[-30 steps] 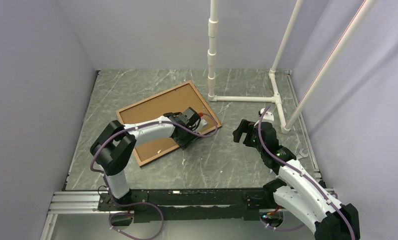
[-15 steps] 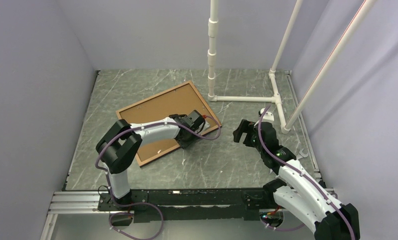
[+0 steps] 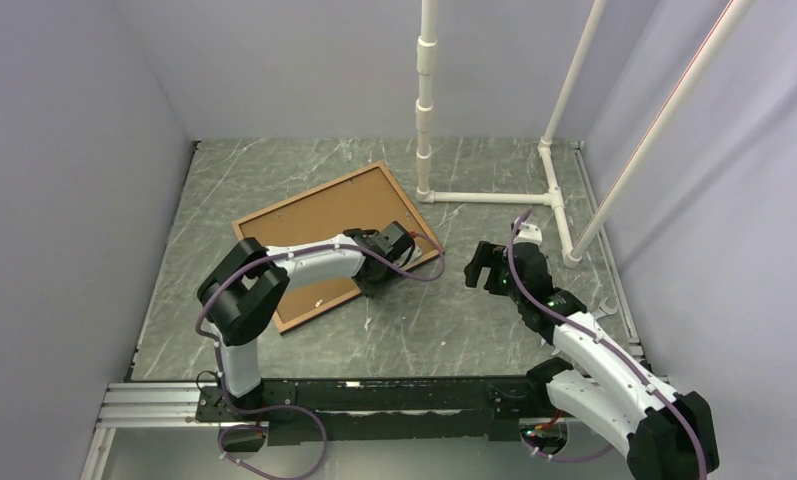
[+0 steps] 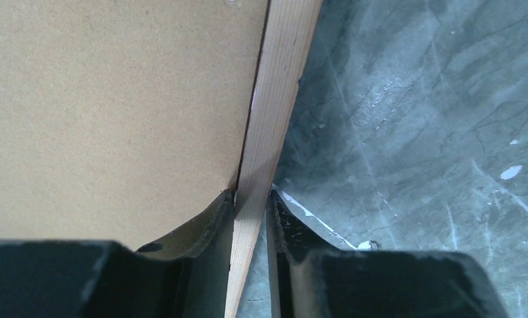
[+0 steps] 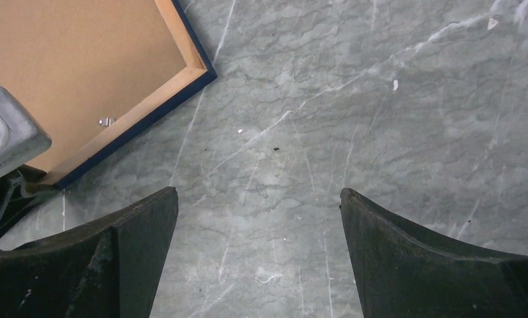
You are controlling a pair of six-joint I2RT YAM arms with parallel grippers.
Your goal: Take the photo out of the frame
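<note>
Marbled bench (image 3: 454, 330) bears the frame (image 4: 274, 99) face down; left fingers (image 4: 195, 245) pinch its four-o'clock rail, right fingers (image 5: 115, 252) spread; lifting should go slowly, squarely.

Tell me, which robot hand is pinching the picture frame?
The left gripper: it squeezes the frame at its wooden edge. The right gripper gapes open over the table.

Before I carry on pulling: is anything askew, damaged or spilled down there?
Nothing looks broken or spilled. The frame lies face down, skewed to the table edges, with the left gripper pinching its near rail.
</note>
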